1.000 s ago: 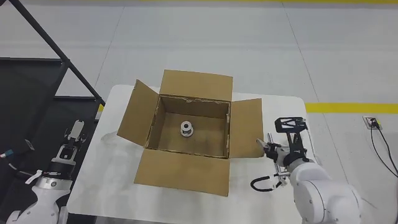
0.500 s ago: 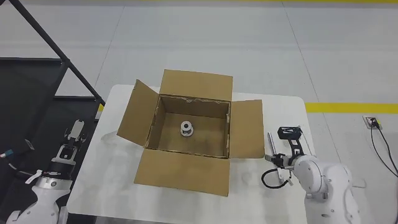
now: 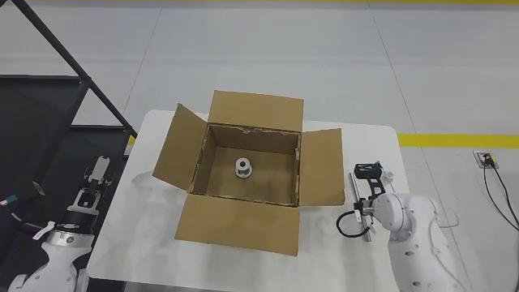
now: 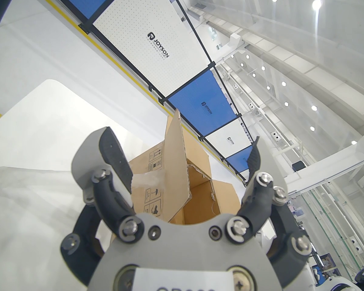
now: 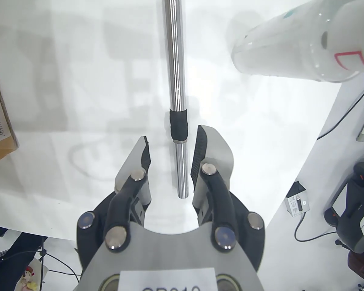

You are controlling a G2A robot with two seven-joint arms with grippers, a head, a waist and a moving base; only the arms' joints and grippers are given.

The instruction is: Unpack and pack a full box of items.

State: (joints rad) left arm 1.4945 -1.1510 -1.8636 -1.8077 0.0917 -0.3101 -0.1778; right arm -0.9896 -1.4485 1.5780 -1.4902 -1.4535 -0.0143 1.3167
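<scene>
One white desk (image 3: 150, 219) carries everything. Much of its middle is taken by a brown cardboard box (image 3: 239, 225), which stands upright with all four flaps folded outward. The far flap rises behind the opening, the side flaps slant away to left and right, and the near flap lies out toward the robot. From the left wrist view, the box (image 4: 197, 201) shows beyond the left jaws, with the edge of one flap standing up between them.

The left jaws sit just off the desk's left edge, well apart from the box. They are spread wide and hold nothing.

To the right of the box a slim polished steel rod (image 5: 174, 46) lies flat on bare desk, near the right flap but apart from it. A black band (image 5: 178, 124) wraps the rod partway along, leaving a long stretch on one side and a short one on the other. The right jaws hang over that short stretch, about half open. One ribbed pad stands on either side of the rod, with a gap on each side, so neither pad touches the metal.

Inside the box, a small round white object with a dark centre (image 3: 242, 167) rests on the floor near the middle, somewhat toward the far wall.
</scene>
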